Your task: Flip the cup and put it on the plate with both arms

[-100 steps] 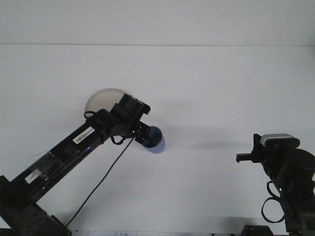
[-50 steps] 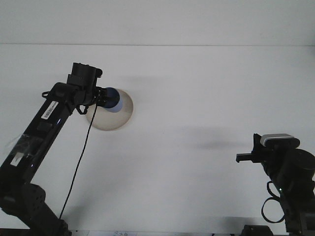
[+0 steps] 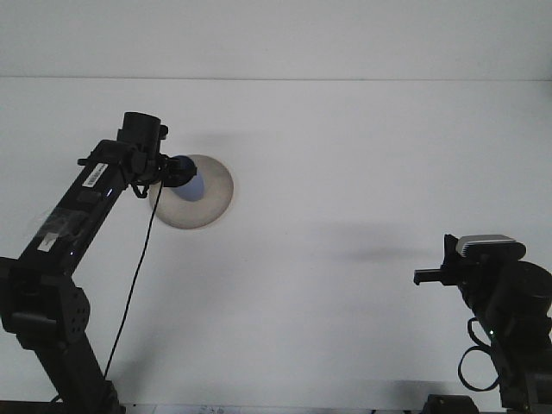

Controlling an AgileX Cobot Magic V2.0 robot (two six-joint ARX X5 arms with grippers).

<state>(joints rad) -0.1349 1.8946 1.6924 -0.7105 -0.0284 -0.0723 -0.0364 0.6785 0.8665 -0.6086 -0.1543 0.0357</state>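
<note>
Items counted on the front view: one white table [image 3: 345, 172]; one round beige plate [image 3: 211, 203]; one blue cup [image 3: 193, 184]; two black robot arms, the left arm [image 3: 78, 216] and the right arm [image 3: 500, 302]; one black cable [image 3: 129, 293] hanging from the left arm.

A small blue cup [image 3: 195, 185] sits over the round, pale plate [image 3: 211, 207], at the plate's left side. I cannot tell if it touches the plate. The plate lies flat on the white table, far on the left.
</note>
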